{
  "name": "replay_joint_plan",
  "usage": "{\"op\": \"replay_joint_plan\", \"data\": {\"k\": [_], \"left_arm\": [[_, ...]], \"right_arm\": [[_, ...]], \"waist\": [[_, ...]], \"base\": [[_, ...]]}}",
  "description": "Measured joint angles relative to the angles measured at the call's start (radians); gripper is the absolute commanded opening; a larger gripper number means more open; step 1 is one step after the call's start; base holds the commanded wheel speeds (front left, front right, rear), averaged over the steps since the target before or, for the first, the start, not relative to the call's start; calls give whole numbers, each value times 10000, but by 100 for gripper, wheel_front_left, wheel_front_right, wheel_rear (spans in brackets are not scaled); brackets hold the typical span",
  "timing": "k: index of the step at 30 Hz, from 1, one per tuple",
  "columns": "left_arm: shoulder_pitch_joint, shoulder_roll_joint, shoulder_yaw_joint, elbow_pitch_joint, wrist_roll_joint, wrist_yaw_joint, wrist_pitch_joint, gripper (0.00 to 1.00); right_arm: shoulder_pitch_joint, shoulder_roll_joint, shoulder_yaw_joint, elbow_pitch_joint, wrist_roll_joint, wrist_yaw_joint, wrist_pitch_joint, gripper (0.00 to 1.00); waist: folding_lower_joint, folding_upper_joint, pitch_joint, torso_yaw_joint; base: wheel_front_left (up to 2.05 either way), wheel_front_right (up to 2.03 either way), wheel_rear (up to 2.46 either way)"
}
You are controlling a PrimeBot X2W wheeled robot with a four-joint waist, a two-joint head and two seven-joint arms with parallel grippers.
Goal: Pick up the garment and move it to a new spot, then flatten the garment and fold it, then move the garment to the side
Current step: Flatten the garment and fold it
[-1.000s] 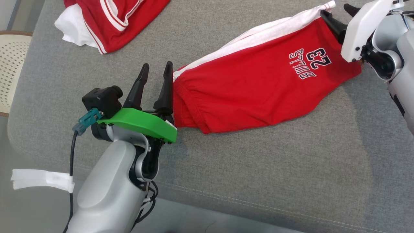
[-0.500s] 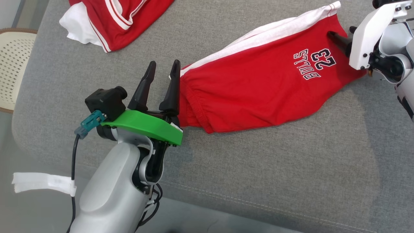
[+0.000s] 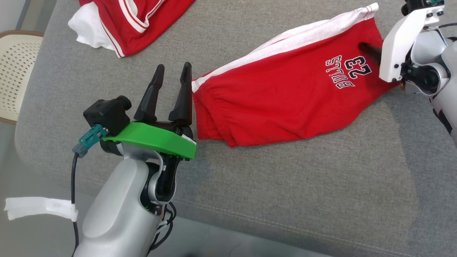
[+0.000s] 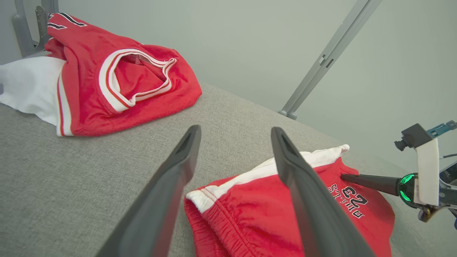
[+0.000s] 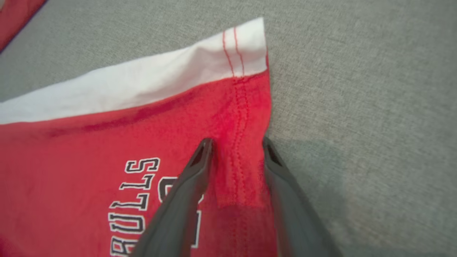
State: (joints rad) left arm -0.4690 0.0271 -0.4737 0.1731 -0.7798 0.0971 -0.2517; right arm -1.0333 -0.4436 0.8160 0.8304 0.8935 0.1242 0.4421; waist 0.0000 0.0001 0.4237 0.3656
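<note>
The garment is a pair of red shorts with a white side stripe and "BULLS 23" print, lying flat across the grey cushion. My left gripper stands open just left of the waistband, apart from it; in the left wrist view its fingers frame the waistband corner of the shorts. My right gripper is at the leg hem. In the right wrist view its fingers straddle the stitched hem of the shorts, still apart, with cloth between them.
A second red and white garment lies bunched at the cushion's far left corner, also seen as a jersey. A cream perforated chair stands beyond the left edge. The cushion's seamed front edge runs below my left arm.
My right gripper slid from the white top corner of the hem down to its red middle, and its fingers have drawn closer together. The left gripper has held its place.
</note>
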Motion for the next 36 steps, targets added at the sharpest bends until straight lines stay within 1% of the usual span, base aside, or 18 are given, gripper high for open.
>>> {"op": "replay_joint_plan", "data": {"k": [6,18,27,36], "left_arm": [[126,2,209,-82,130,15,0,100],[428,4,531,-173,562,86,0,100],[701,8,629,-180,727,86,0,100],[1118,73,750,-84,840,86,0,100]], "right_arm": [[132,6,155,-190,194,0,-171,0],[385,-8,90,-575,719,2,-1131,0],[1461,96,-198,-541,1237,2,-2222,0],[2773,573,-535,-458,1703,2,-3271,0]], "waist": [[0,0,-84,-147],[0,0,-282,-651],[0,0,-608,-1190],[0,0,-1185,-1836]], "base": [[0,0,0],[0,0,0],[0,0,0],[0,0,0]]}}
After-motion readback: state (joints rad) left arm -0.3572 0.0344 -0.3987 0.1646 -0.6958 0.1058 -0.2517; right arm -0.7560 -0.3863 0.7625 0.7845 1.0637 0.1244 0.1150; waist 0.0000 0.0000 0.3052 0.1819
